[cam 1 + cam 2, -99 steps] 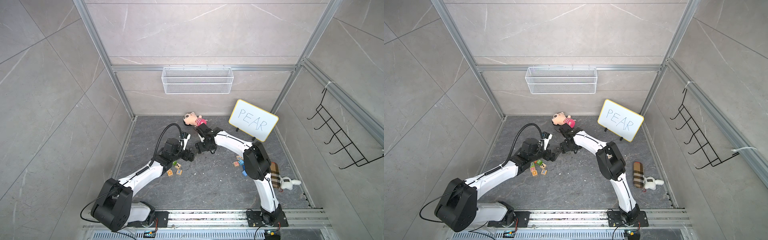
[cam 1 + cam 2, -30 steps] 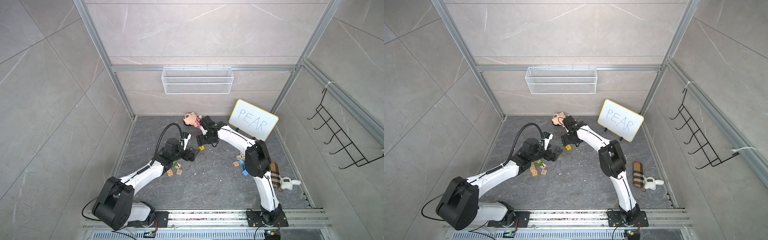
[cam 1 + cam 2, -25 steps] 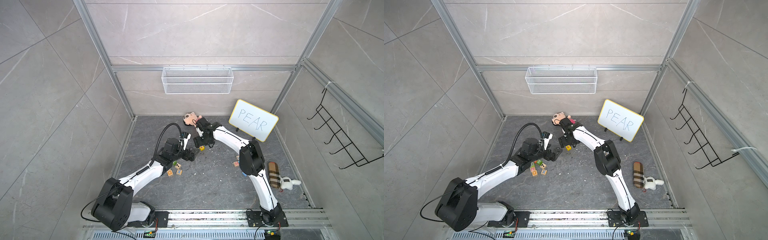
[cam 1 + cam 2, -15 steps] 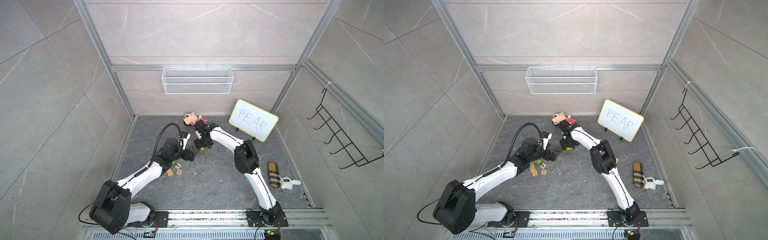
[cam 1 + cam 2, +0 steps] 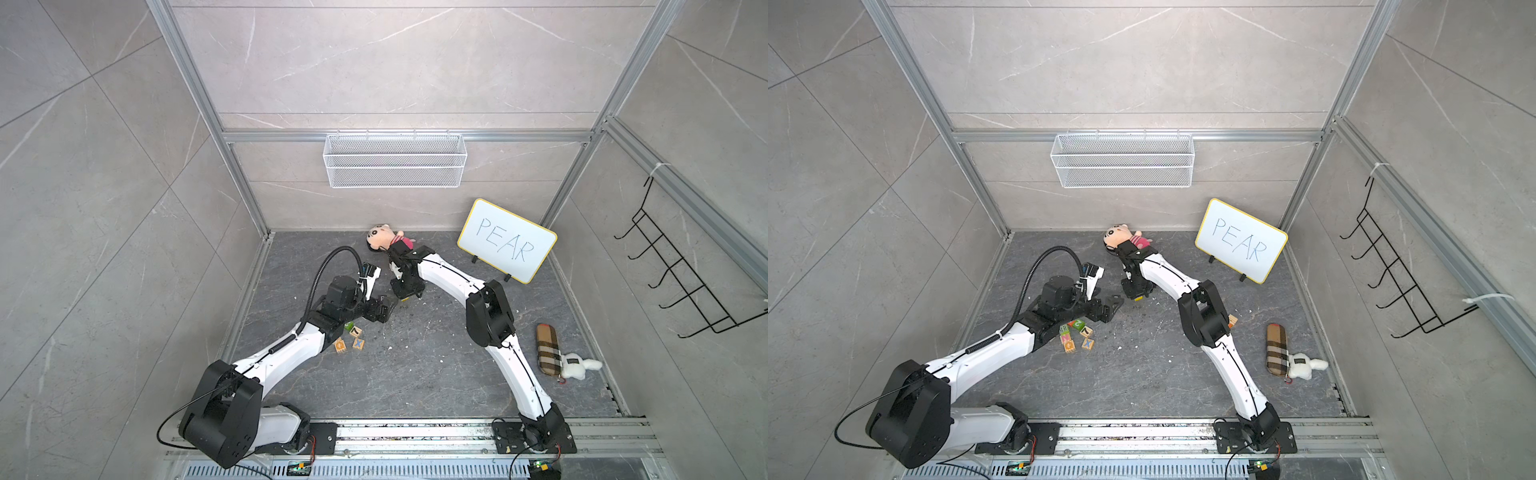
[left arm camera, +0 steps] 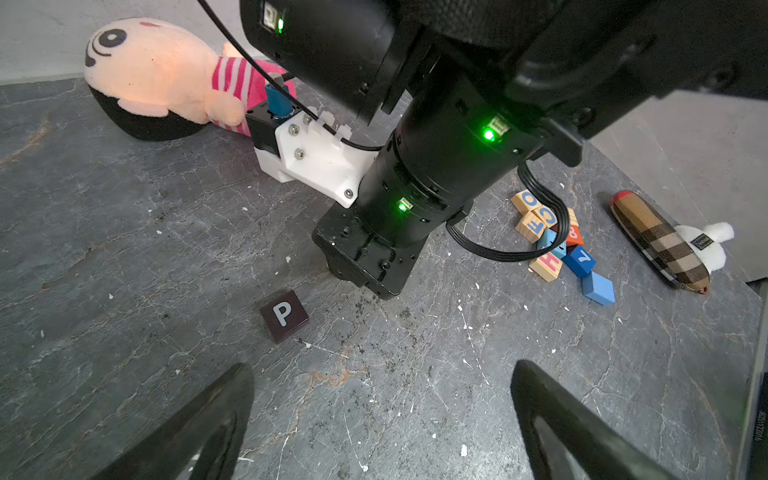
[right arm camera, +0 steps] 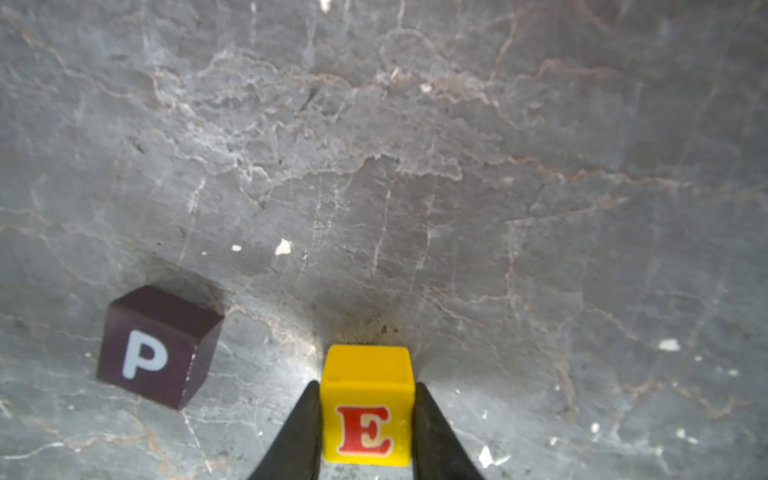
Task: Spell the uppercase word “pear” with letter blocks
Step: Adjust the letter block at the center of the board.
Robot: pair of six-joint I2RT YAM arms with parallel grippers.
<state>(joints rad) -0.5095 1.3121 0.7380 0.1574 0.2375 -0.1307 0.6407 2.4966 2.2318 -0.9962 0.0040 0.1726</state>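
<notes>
Yellow, hard and likely light, the E block (image 7: 368,405) sits on the grey floor (image 7: 415,166) just below the middle of both top views, near the black P block (image 7: 156,347), its smooth flat sides pinched by the right gripper (image 7: 368,432), while the left gripper (image 6: 382,368) hovers with fingers spread wide apart.

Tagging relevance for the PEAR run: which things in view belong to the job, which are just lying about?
Job: black P block; yellow E block, held in right gripper; PEAR whiteboard.
Lying about: doll; plaid pouch; white plush; wooden cubes by left arm; wooden and blue cubes.
</notes>
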